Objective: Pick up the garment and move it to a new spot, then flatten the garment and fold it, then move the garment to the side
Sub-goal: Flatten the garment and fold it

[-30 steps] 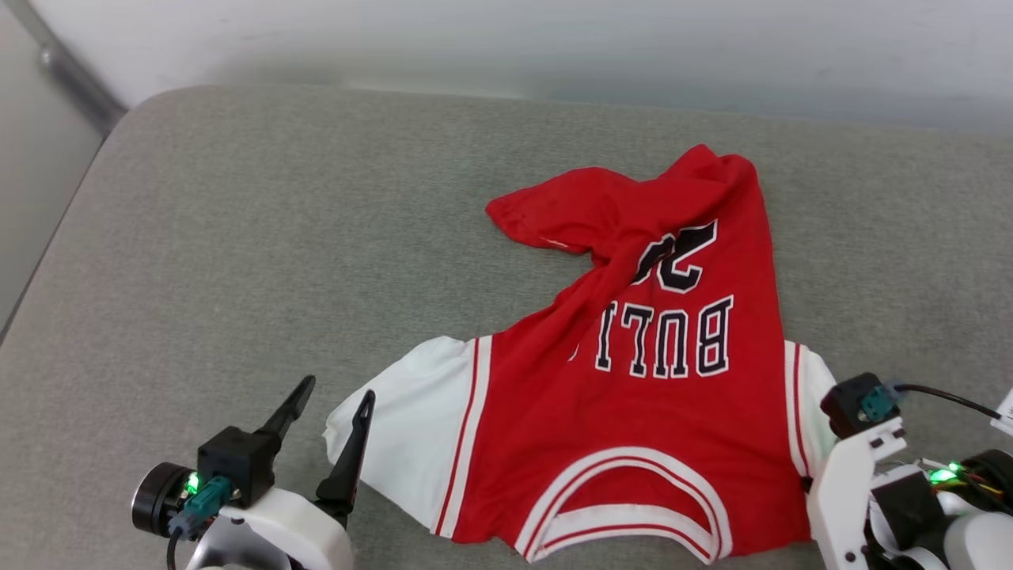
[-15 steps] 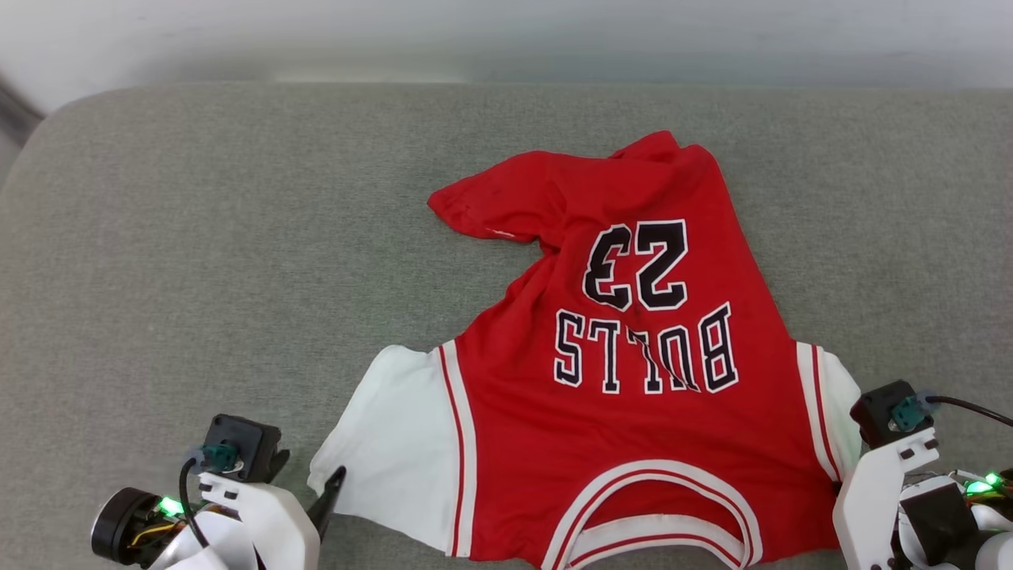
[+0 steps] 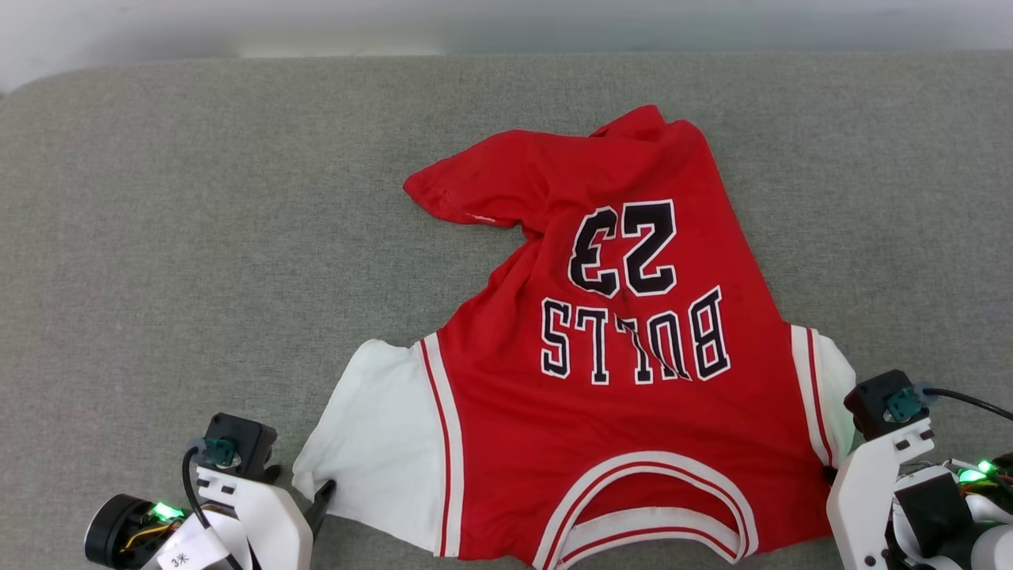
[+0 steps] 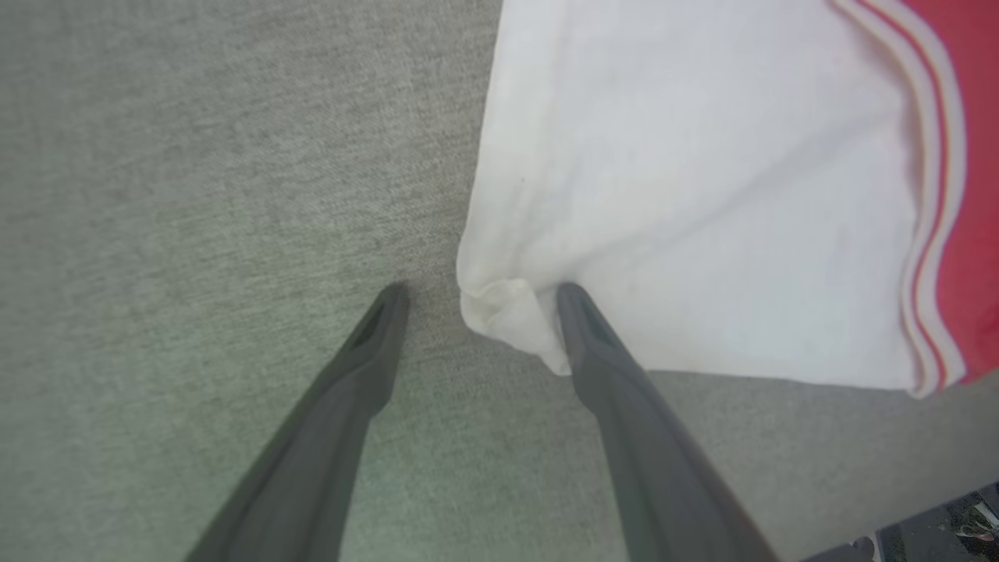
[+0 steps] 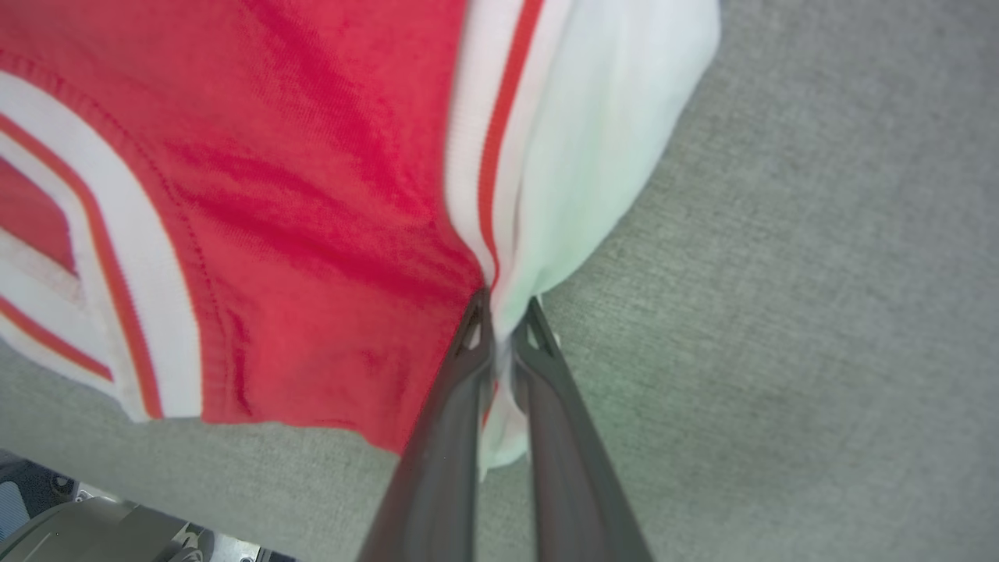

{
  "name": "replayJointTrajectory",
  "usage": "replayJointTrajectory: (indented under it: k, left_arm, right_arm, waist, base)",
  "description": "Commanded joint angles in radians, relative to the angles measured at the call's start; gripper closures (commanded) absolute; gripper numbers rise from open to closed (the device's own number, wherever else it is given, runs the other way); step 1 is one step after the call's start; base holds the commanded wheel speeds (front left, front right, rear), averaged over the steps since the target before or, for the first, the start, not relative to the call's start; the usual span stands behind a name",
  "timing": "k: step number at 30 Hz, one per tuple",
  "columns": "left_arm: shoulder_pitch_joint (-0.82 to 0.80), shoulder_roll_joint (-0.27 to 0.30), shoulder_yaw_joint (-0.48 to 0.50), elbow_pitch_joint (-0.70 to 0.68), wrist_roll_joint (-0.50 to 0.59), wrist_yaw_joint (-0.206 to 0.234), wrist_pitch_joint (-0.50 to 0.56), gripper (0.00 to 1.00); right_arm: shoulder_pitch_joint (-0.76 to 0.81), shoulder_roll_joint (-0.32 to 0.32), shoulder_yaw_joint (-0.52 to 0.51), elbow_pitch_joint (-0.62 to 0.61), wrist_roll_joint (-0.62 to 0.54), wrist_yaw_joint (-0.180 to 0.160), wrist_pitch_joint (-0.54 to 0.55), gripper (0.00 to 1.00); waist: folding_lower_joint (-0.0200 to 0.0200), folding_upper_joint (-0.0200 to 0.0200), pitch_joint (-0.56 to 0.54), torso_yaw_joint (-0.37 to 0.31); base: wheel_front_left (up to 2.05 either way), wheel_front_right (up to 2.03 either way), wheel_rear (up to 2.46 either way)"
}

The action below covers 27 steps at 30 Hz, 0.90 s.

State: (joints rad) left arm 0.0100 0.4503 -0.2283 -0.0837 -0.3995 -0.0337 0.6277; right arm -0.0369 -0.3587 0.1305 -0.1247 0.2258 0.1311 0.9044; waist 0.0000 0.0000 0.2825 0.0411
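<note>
Two things differ in the head view from a second ago. The fold that ran across the garment (image 3: 633, 419) and crumpled its print has gone, so the black, white-outlined "23" and "BULLS" now lie almost smooth. The left gripper (image 3: 305, 491), which stood up beside the garment's white sleeve with both fingers showing, now has one dark fingertip at that sleeve's near corner. The camera itself has swung, so read nothing into the shifted framing. The garment lies spread on the grey surface (image 3: 198, 237) with its striped collar nearest you. Its far hem is still bunched into a red flap on your left. The right gripper (image 3: 827, 475) sits at the garment's other shoulder, tucked under its pale wrist.

In the left wrist view, the left gripper (image 4: 480, 293) is released, its long tapered fingers spread wide. The sleeve's curled corner lies between them, and one finger rests against that white cloth (image 4: 687, 195). The cloth is a soft matte knit with red-and-white ribbed trim at its edge. The surface (image 4: 195, 195) is a fine heathered weave.

In the right wrist view, the right gripper (image 5: 506, 312) is clenched on the garment (image 5: 312, 195), pinching it where the striped seam meets the white sleeve. Creases fan across the red mesh from the pinch, and the surface (image 5: 780, 273) lies beside it.
</note>
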Motion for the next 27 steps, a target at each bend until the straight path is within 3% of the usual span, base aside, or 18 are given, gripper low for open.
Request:
replayJointTrajectory:
  k: [1,4,5,6,15,20,27]
  left_arm:
    - [-0.006,-0.01,-0.011,0.02,-0.002,0.003,0.006,0.0]
    - [-0.01,-0.021,-0.028,0.065,-0.018,-0.011,0.022,0.03]
    - [-0.005,-0.026,-0.04,0.083,-0.03,-0.018,0.038,0.69]
    - [0.0,-0.03,-0.052,0.096,-0.039,-0.027,0.05,1.0]
    - [-0.008,-0.031,-0.036,0.066,-0.043,-0.032,-0.036,1.0]
    - [0.001,-0.022,0.006,-0.054,-0.07,-0.029,-0.087,1.0]
    - [0.017,0.045,0.077,-0.249,-0.058,-0.008,-0.089,1.0]
  right_arm:
    - [-0.006,0.004,0.006,0.012,-0.002,-0.001,-0.003,1.0]
    - [-0.014,0.002,0.009,0.013,-0.002,-0.001,-0.006,1.0]
    - [-0.017,0.002,0.01,0.014,-0.003,-0.001,-0.007,1.0]
    - [-0.019,0.001,0.01,0.015,-0.003,-0.001,-0.008,1.0]
    - [-0.027,-0.022,0.015,0.019,0.017,-0.001,-0.042,1.0]
    - [-0.041,-0.052,0.011,-0.011,0.029,-0.001,-0.049,1.0]
    - [-0.113,-0.09,-0.022,-0.109,0.071,-0.001,-0.034,1.0]
  waist:
    - [0.0,0.0,0.005,-0.002]
    - [0.0,0.0,0.017,-0.003]
    - [0.0,0.0,0.019,-0.003]
    - [0.0,0.0,0.02,-0.003]
    - [0.0,0.0,-0.041,0.007]
    - [0.0,0.0,-0.104,0.007]
    - [0.0,0.0,-0.186,-0.006]
  base:
    - [0.0,0.0,0.0]
    - [0.0,0.0,0.0]
    - [0.0,0.0,0.0]
    - [0.0,0.0,0.0]
    - [0.0,0.0,0.0]
    - [0.0,0.0,0.0]
    - [0.0,0.0,0.0]
